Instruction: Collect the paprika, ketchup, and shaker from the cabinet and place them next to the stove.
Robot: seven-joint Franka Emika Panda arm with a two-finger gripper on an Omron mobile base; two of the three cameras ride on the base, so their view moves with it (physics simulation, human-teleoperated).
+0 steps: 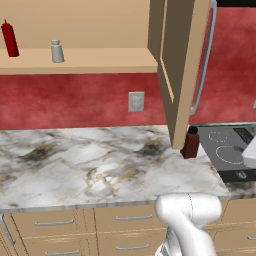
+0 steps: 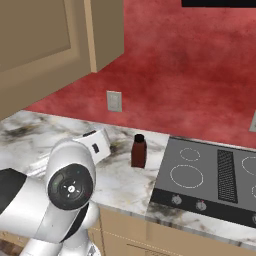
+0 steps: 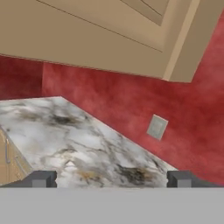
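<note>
The tan cabinet (image 1: 100,60) stands open. On its shelf the slim red ketchup (image 1: 9,39) is at the far left, and the small pale shaker (image 1: 57,51) is a little to its right. The dark reddish-brown paprika (image 1: 190,142) (image 2: 138,151) stands upright on the marble counter, just left of the stove (image 1: 227,150) (image 2: 210,175). My gripper (image 3: 111,180) is open with nothing between its fingertips (image 3: 43,179), and it hangs over the counter facing the red wall. The white hand (image 2: 97,142) is left of the paprika and apart from it.
The open cabinet door (image 1: 182,70) with its long grey handle hangs over the counter beside the paprika. A wall outlet (image 1: 136,101) (image 3: 156,127) sits on the red backsplash. Drawer fronts (image 1: 55,222) run below the marble counter (image 1: 75,165).
</note>
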